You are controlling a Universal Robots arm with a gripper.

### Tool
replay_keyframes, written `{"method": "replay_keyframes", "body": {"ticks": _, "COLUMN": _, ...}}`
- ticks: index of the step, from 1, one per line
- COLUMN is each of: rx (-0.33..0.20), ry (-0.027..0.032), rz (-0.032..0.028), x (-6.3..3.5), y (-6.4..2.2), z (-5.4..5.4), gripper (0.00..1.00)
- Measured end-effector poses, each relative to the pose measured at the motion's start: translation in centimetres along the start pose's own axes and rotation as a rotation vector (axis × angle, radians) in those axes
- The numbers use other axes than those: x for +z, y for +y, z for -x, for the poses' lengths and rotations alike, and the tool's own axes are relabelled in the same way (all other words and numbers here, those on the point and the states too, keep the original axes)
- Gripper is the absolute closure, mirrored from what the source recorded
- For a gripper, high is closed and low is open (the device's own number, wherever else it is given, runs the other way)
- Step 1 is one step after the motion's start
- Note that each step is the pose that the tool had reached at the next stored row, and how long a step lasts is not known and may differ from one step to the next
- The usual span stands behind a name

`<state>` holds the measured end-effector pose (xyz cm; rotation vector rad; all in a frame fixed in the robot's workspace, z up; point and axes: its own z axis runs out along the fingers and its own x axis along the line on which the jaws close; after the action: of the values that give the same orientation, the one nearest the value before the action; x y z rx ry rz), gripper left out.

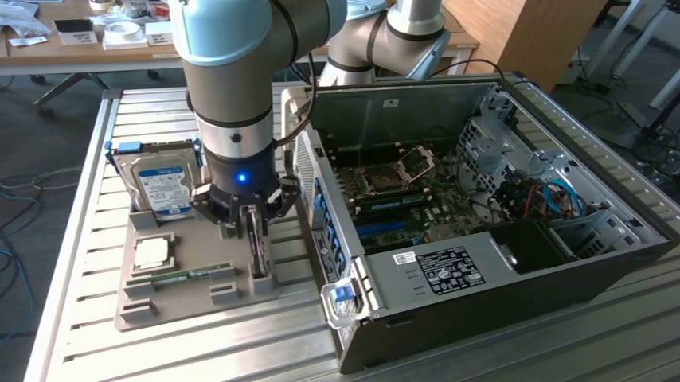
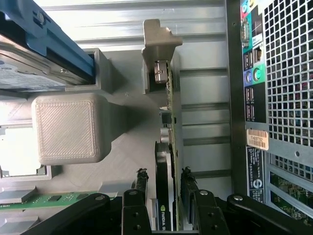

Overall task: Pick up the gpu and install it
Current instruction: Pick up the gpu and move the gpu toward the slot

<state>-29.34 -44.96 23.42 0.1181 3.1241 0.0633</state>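
- Slatted metal table (image 1: 212,350): everything is carried on it.
- Computer case (image 1: 606,263): laid on its side with the side panel off. The main board is thereby turned upward, presumably so that a card can be lowered straight in from above.
- Arm (image 1: 239,79): seen in the exterior view at about nine o'clock from the case, with the wrist pointed straight down.
- Grey parts tray (image 1: 191,306): set just beside the case, also at nine o'clock from it. The parts are kept apart in moulded seats.
- Hard drive (image 1: 165,187): propped at the tray's eleven o'clock corner.
- gpu (image 1: 258,251): stood on its long edge in a slotted post at the tray's three o'clock side, the side nearest the case. This pose is judged to leave both flat faces free for a pinch from above. In the wrist view the gpu (image 2: 164,161) is seen edge-on, with its metal bracket (image 2: 157,73) at the far end.
- Processor chip (image 1: 152,253) and memory stick (image 1: 181,277): the chip lying flat, the stick stood on its long edge, at the tray's nine o'clock side, well apart from the claw.
- Claw (image 1: 253,227): held directly over the gpu. The claw (image 2: 165,180) is part open and nothing is gripped.
- Fingers (image 2: 141,182): one is placed on each side of the card, a narrow gap showing at either face, so the card is straddled but not pinched.
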Motion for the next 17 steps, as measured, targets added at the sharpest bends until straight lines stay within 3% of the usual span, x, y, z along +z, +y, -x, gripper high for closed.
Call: {"method": "replay_keyframes", "body": {"ticks": 17, "rx": 0.0, "ry": 0.0001, "rz": -0.0001, "x": 0.55, "y": -0.01, "z": 0.19, "gripper": 0.59}}
